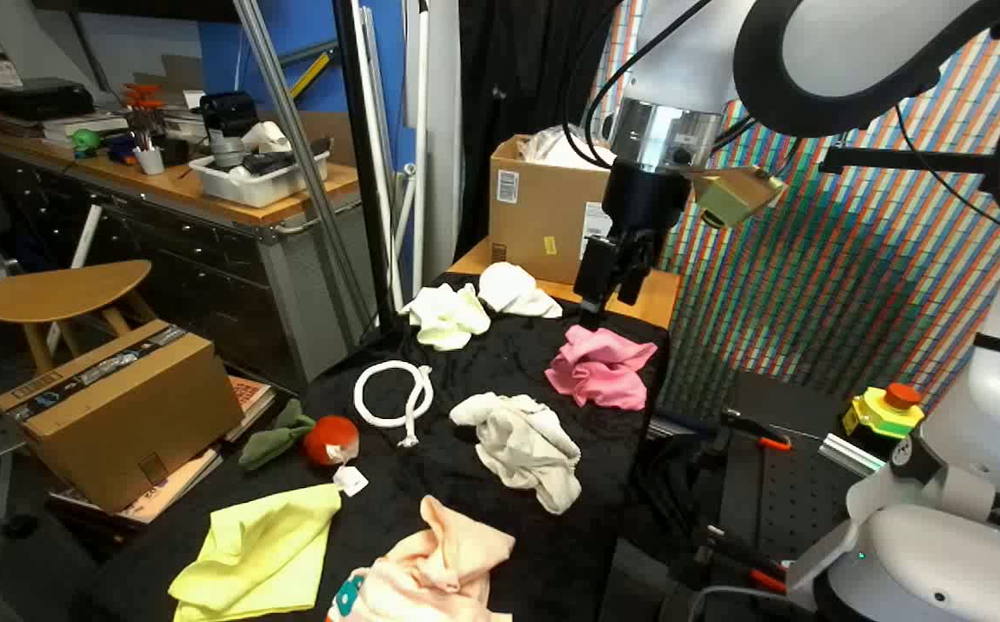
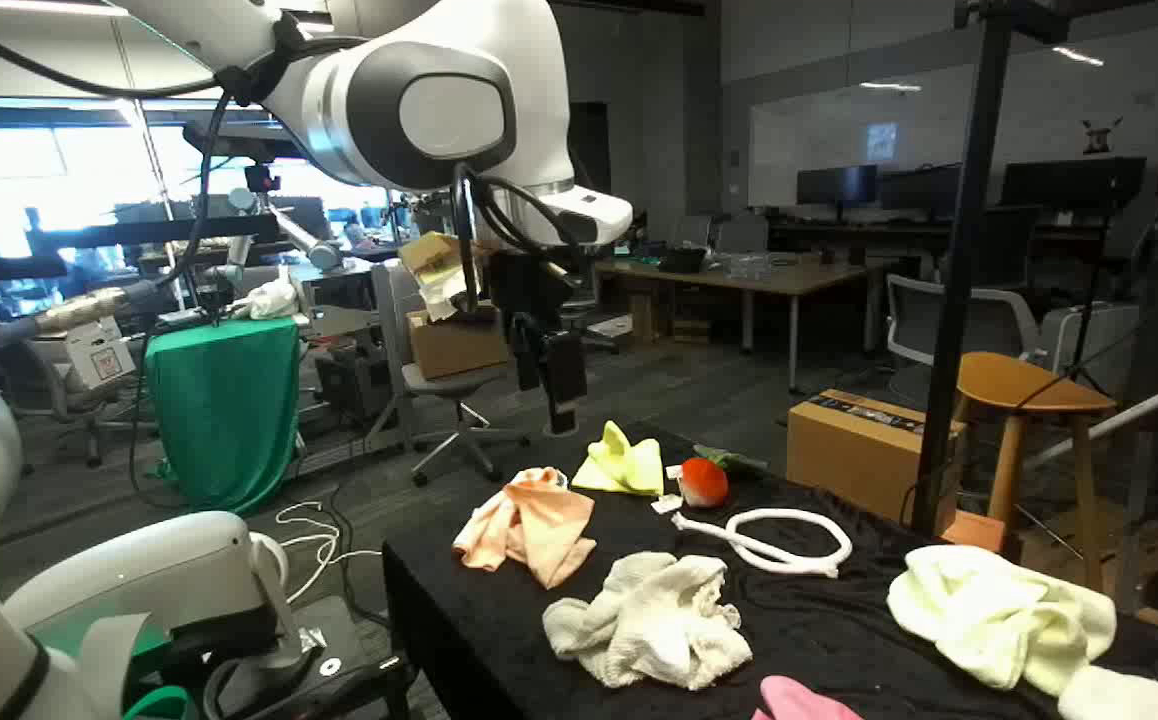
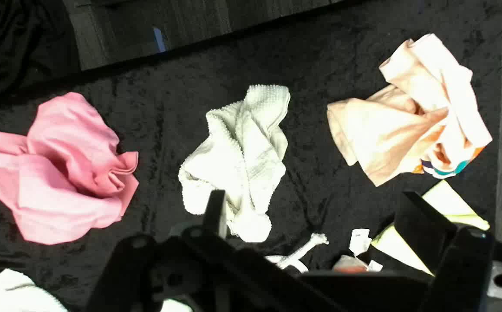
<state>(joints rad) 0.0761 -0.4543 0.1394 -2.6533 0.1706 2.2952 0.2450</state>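
- In an exterior view, the claw [image 1: 609, 299] hangs with jaws spread and empty over the counter [image 1: 444, 466], touching nothing; the crumpled towel [image 1: 530, 449] lies there between the pink cloth [image 1: 602, 370] and the peach cloth [image 1: 439, 561]
- The pink cloth sits close to the counter's edge, where a low sideways sweep could nudge it off
- In an exterior view, the claw appears against the floor [image 2: 679, 380] beyond, its height hard to read; a misjudged descent could drive it into the counter or leave it short of the towel
- The red toy [image 2: 704, 483], round, could roll if bumped
- In the wrist view, the claw gapes wide, gripping nothing; the towel's loose folds could slip away from a shallow pinch
- One end of the rope [image 3: 301, 250] lies near the towel, and closing from so wide a spread could catch both; the yellow cloth [image 3: 400, 248] is partly masked by the claw, so a stray touch might go unnoticed
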